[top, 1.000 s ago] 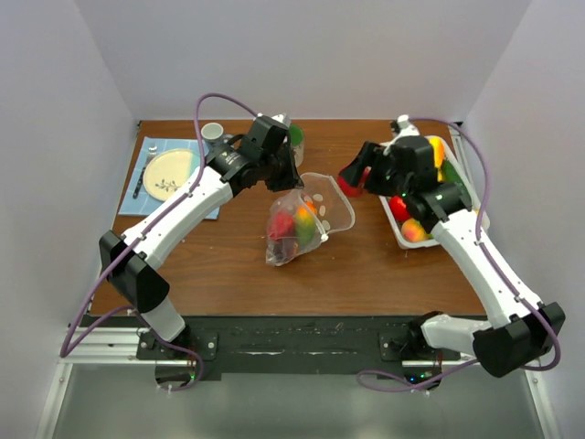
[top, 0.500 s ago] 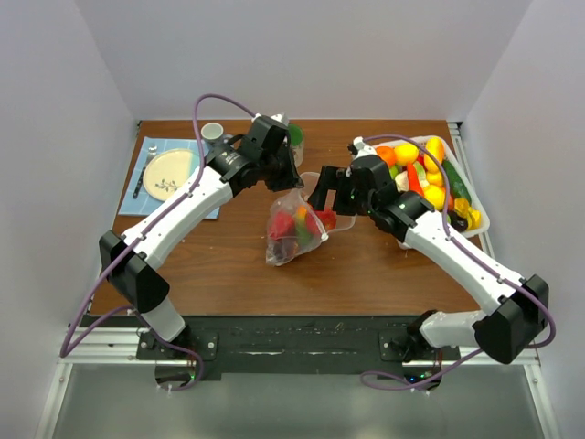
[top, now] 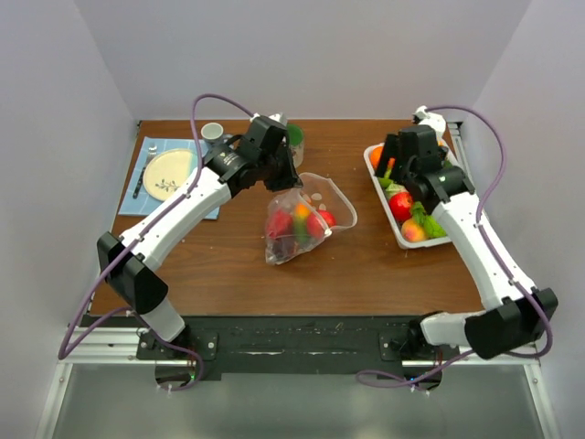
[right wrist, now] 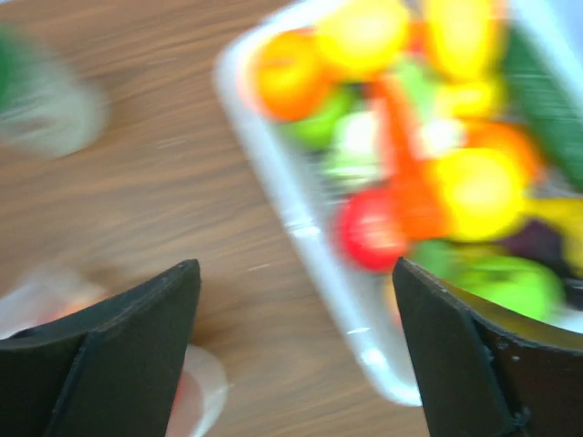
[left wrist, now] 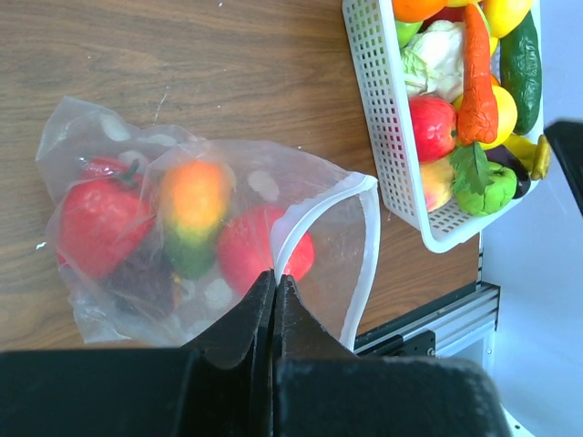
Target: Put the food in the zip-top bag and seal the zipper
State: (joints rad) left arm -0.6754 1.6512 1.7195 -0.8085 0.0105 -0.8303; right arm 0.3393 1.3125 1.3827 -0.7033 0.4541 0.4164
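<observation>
The zip-top bag [top: 306, 219] lies mid-table with its mouth held open toward the right. My left gripper [top: 291, 183] is shut on the zipper [left wrist: 364, 246] at the mouth's far end. Inside the bag are a red piece [left wrist: 96, 223], an orange-and-green piece [left wrist: 191, 214] and another red piece [left wrist: 244, 253]. My right gripper [top: 393, 174] is open and empty above the left edge of the white basket [top: 399, 236]. The right wrist view is blurred, with its gripper [right wrist: 293, 269] over the basket rim [right wrist: 291, 214]. More food [top: 402, 206] fills the basket.
A plate [top: 169, 172] lies on a blue mat with a fork at the far left, and a cup [top: 212, 133] stands beside it. A green-topped container [top: 296, 137] stands behind my left gripper. The basket sits against the right table edge.
My right gripper carried a red piece from the basket to the bag's mouth, let it go inside, and swung back over the basket empty. The left gripper has held still.
</observation>
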